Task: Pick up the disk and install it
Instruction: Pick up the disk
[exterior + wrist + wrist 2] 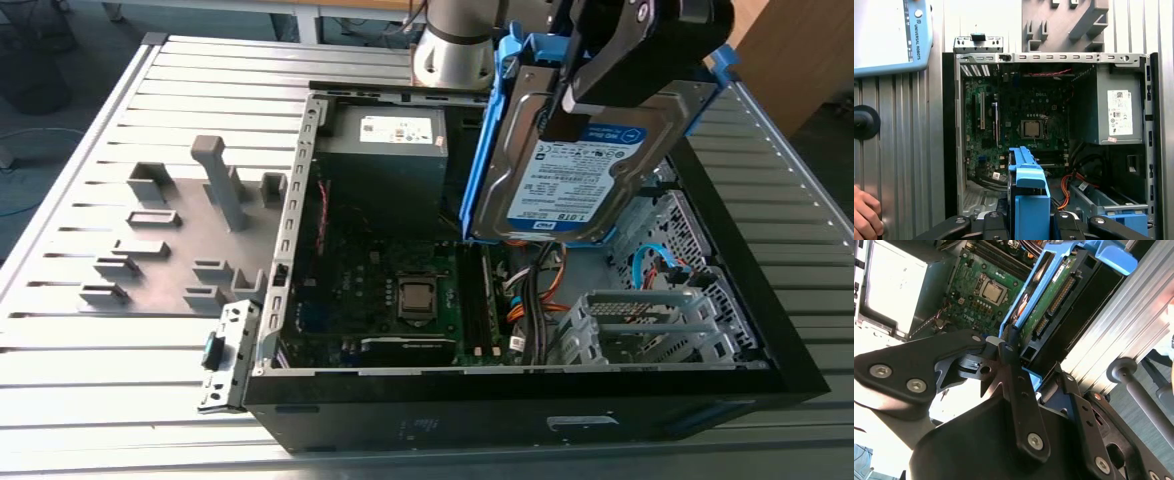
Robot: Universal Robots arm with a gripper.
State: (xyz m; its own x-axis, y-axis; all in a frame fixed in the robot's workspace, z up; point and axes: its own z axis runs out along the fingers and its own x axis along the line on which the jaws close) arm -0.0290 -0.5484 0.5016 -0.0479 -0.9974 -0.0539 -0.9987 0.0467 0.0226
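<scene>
In the exterior view the gripper (587,100) has the disk (567,185) clamped by its upper edge, label facing the camera, hanging on edge above the open computer case (747,300); the grey drive cage (641,325) below it stands empty. In the second wrist view the fingers (1014,365) press on the disk's blue rail (1041,277), with the motherboard (984,290) beyond. In the first wrist view the rail (1029,200) sits between the jaws over the case interior, and a hand (865,215) rests at the table edge. Pick-up looks done; installing remains
</scene>
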